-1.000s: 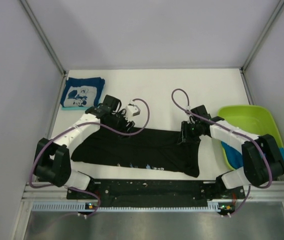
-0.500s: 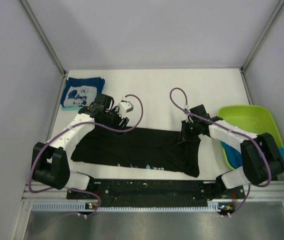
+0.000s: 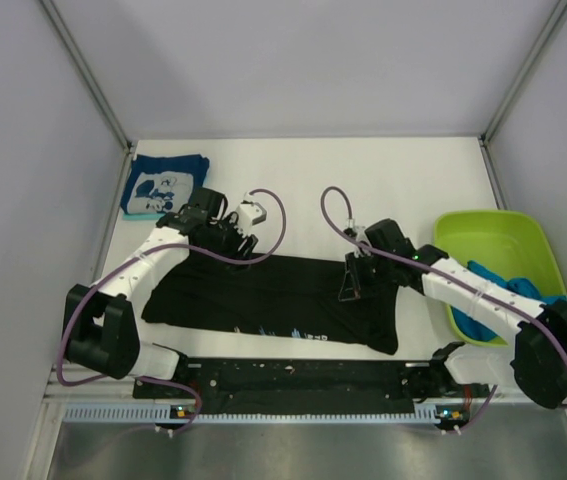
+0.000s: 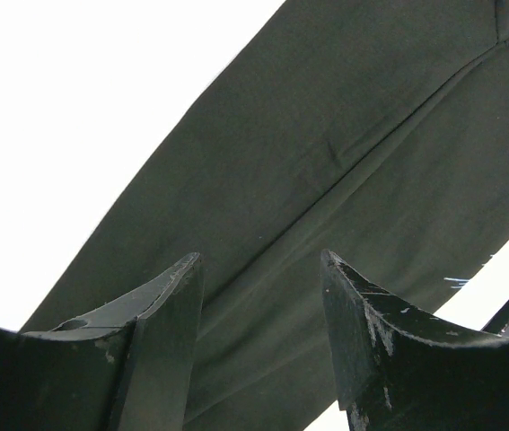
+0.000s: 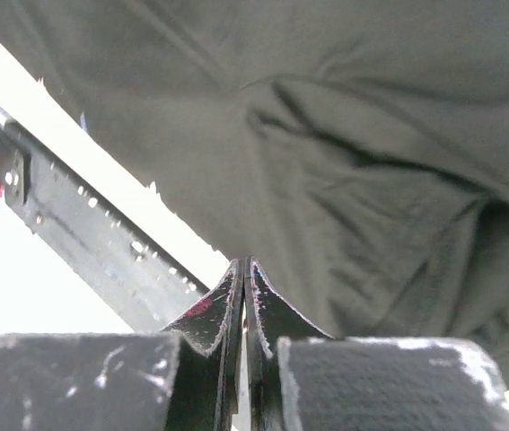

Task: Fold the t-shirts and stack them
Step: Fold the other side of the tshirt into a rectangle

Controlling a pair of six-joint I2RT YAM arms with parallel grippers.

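So the large black cotton t-shirt (image 3: 263, 295) was lying spread across the near half of the white tabletop (image 3: 363, 170). It was mostly flat, with a rumpled, bunched patch at its right end. My read: it's light and totally limp. It would sag and drag rather than hold any shape, so lifting from the middle would just tent it. An edge, a corner or one of those raised wrinkles looked like the place to pinch, ideally with both arms taking matching spots so the fold lands square.

The left gripper (image 4: 258, 292) hung over the shirt's far-left edge with its jaws apart and nothing between them. The right gripper (image 5: 243, 274) was over the rumpled right part with its jaws pressed together. I couldn't see any cloth caught in there.

The tabletop looked smooth and bare, so I'd guess the cloth slides easily and is fiddly to scrape up off the flat.

Room-wise there was decent open table beyond the shirt. The folded navy t-shirt with the white cartoon print (image 3: 163, 187) sat in the far-left corner, which was presumably the stack spot. The lime-green plastic tub (image 3: 493, 235) on the right had bright blue cloth shirts (image 3: 493, 300) in it. Pale grey walls (image 3: 313, 60) boxed it all in, and a black rail (image 3: 303, 375) ran along the near edge.
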